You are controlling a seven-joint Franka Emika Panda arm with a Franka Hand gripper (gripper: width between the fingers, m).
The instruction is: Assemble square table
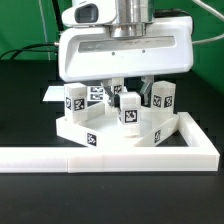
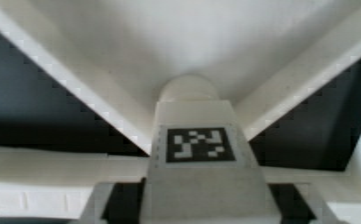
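Square table assembly under way: legs stand on the slab, one held.

Exterior view: short white tagged block legs (image 1: 127,110) are seen upright on the white square plastic slab (image 1: 85,133), against the long white L-shaped barrier (image 1: 190,150). Wrist view: the jaws are clamped on one leg (image 2: 200,140); seating cannot be judged.

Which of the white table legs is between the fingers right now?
The leg at the middle of the exterior view, directly under the fingers. The other legs stand apart on either side, with nothing touching them.
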